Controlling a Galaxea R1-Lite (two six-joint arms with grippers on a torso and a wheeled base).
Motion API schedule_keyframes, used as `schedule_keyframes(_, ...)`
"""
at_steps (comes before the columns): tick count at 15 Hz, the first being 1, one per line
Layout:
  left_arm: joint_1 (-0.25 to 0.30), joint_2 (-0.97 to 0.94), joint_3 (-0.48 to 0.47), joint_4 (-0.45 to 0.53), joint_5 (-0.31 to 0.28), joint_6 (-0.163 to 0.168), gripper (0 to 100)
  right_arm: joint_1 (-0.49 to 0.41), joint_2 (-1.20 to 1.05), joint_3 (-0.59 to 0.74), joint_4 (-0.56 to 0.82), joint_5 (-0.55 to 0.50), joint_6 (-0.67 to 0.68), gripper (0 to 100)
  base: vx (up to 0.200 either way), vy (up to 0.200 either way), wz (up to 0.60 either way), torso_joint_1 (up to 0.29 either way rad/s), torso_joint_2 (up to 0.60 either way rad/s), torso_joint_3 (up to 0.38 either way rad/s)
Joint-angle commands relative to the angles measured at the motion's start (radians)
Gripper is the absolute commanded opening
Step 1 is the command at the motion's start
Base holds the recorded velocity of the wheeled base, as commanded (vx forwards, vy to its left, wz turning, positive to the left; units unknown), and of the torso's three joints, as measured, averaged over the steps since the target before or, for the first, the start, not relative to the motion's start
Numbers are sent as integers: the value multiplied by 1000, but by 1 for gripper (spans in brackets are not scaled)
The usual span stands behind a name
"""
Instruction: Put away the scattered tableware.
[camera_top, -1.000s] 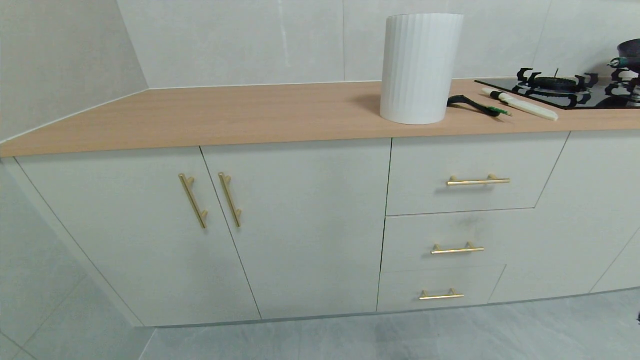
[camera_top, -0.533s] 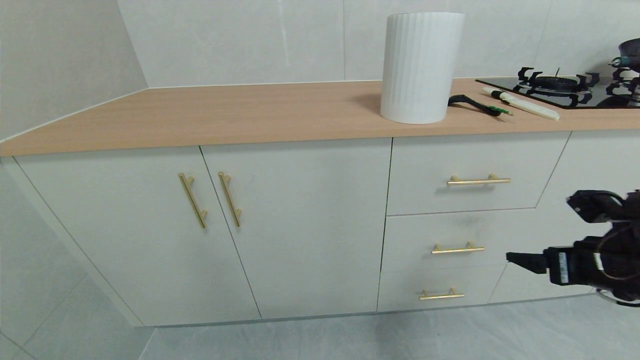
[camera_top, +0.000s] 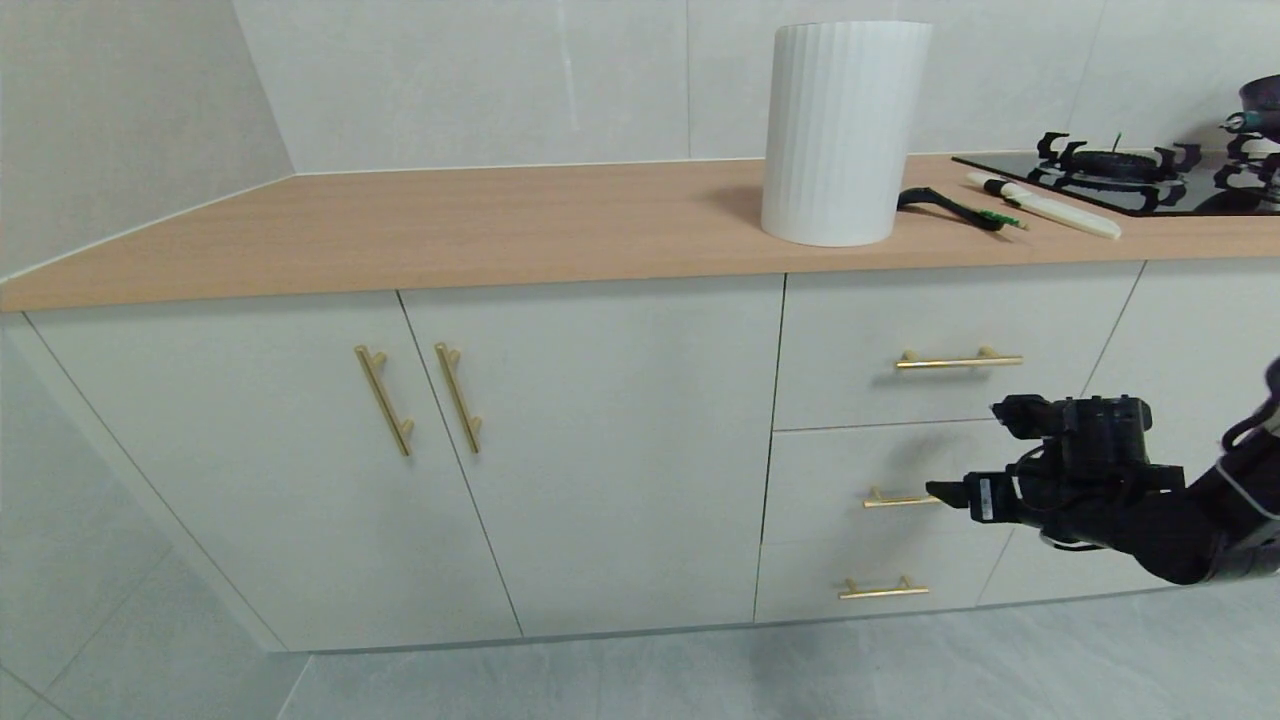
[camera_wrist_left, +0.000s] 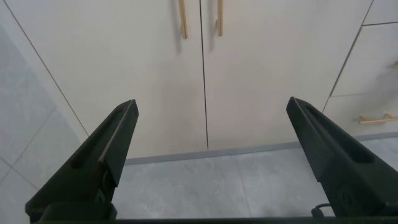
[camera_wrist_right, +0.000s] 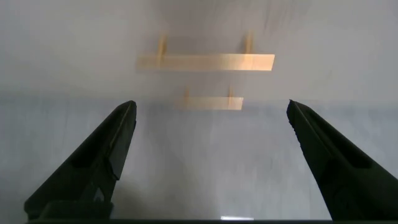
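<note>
A black utensil and a cream-bladed knife lie on the wooden countertop, just right of a tall white ribbed holder. My right gripper is open in front of the drawer stack, its lower fingertip close to the middle drawer's gold handle. In the right wrist view the right gripper faces two gold drawer handles, with nothing between its fingers. My left gripper is open and low above the floor, facing the double cabinet doors.
A gas hob with black pan supports sits at the counter's far right. Below the counter are two doors with vertical gold handles and three drawers, with top handle and bottom handle. Grey tiled floor lies in front.
My right arm has come into the head view from the right and moved left and down, toward the middle drawer handle. The things on the counter have not moved.
</note>
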Motion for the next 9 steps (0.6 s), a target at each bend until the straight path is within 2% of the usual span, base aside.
schedule_keyframes(1,0,1,0,0,0,0,100,-14,131,-17,-77,-4,-1,100,0,0,0,0,0,0)
schedule_keyframes(9,0,1,0,0,0,0,100,-6,270,-98,-226,-81,0,100,0,0,0,0,0,0)
